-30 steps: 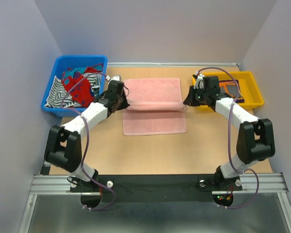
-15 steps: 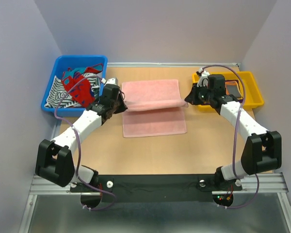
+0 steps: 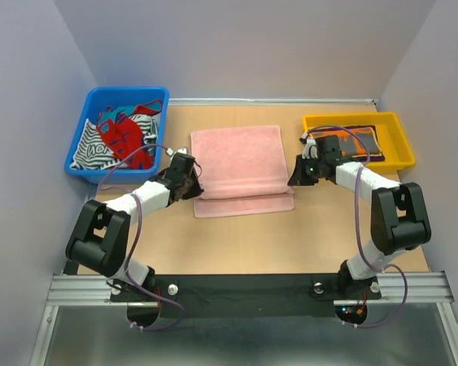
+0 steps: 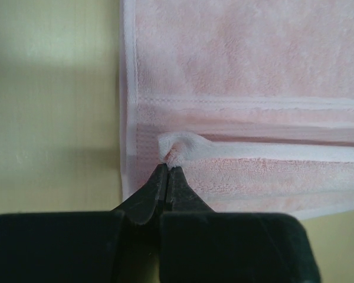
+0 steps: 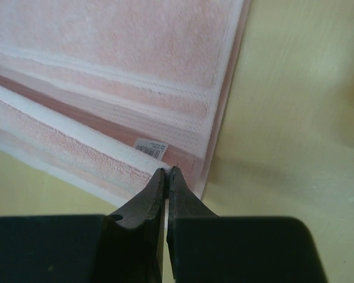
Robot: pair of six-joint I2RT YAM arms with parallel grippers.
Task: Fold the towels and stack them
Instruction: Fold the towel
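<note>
Corners of pale pink towel [image 3: 239, 156] apparently within left gripper [image 4: 167, 170], right gripper [image 5: 167, 171].

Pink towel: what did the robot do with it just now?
The left gripper and right gripper stayed shut on the top-layer corners of the pink towel and pulled that layer toward the robot, lower down. It now covers nearly all of the bottom layer, leaving a strip at the near edge. Nothing was let go. The blue bin and yellow tray did not move.
</note>
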